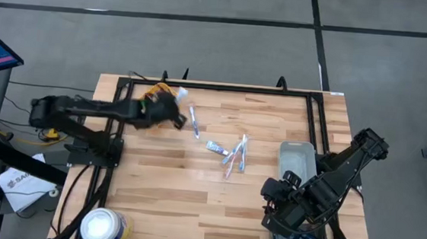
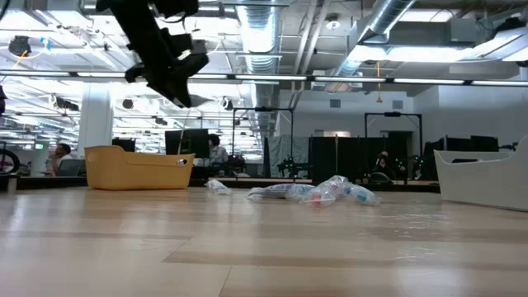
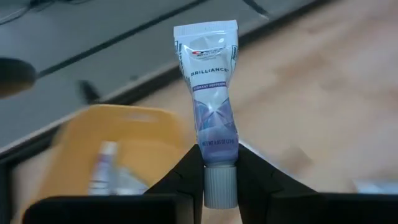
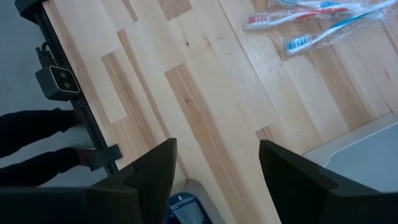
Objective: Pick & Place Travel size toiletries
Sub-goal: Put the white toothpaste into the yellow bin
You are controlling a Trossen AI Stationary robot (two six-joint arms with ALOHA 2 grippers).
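While the right gripper [image 1: 278, 195] waits raised at the near right corner, jaws apart and empty, the near edge holds only a white tub [image 1: 103, 226] at the left. Mid-table — a loose heap of wrapped toothbrushes [image 4: 311, 25] and one small tube [image 1: 217, 147], with a grey tray [image 1: 299, 158] just beside them to the right. Farther back, another wrapped item [image 1: 193, 120] lies alone. Far left: the left gripper [image 3: 220, 180], raised off the wood, jaws clamped on the cap end of a white toothpaste tube [image 3: 213, 102] with blue print, hanging over the rim of the yellow bin [image 3: 134, 140], which already holds some items. Step in hand, by my reading — carry to bin. Next move calls for centring over the opening, then releasing.
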